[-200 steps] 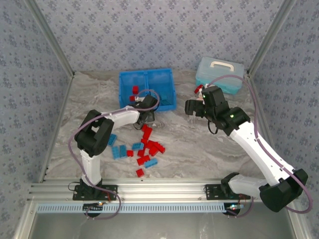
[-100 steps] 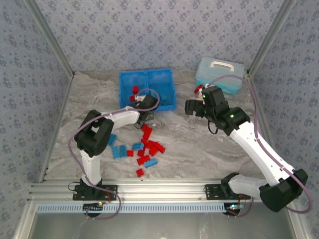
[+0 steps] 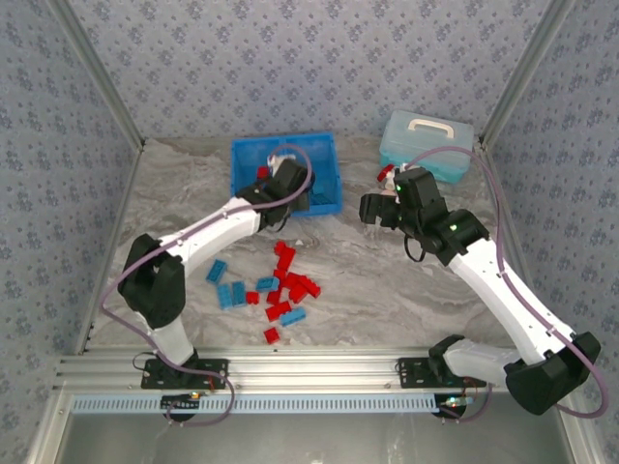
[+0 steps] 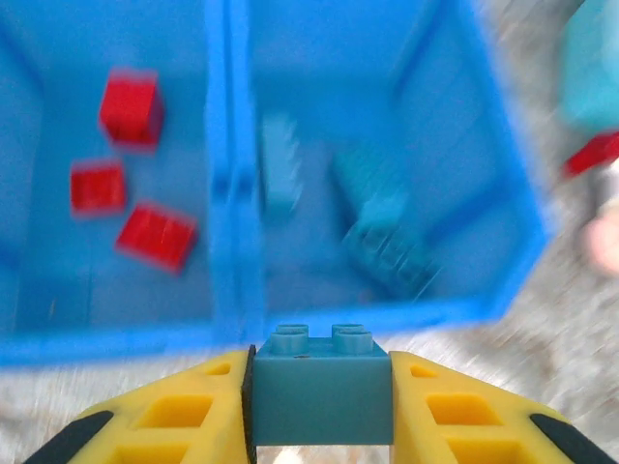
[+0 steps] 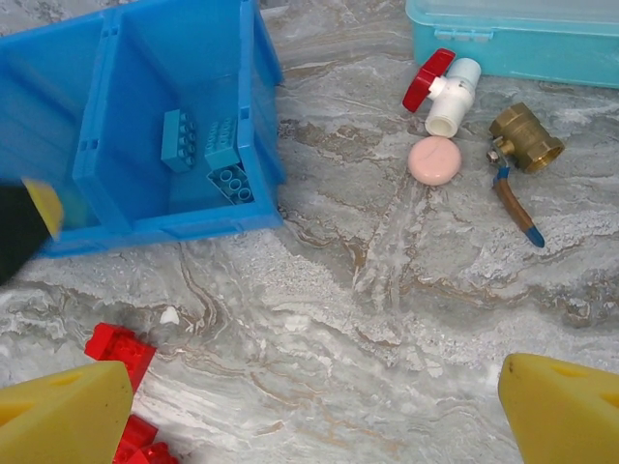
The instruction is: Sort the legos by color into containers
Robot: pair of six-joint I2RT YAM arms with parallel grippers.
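The tray [image 3: 261, 143] holds red bricks [image 4: 126, 104] left, light blue bricks [image 4: 382, 227] right; a gripped blue brick [image 4: 321, 391] hangs at its 6 o'clock edge, loose bricks [image 3: 290, 287] beyond.

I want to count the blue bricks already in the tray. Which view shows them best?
The right wrist view: the blue bricks lie sharp and uncovered in the tray's right compartment, three, it seems. The left wrist view shows them blurred. In the top view they are tiny and partly under the left arm.

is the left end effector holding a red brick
No, the brick clamped in the left end effector is light blue.
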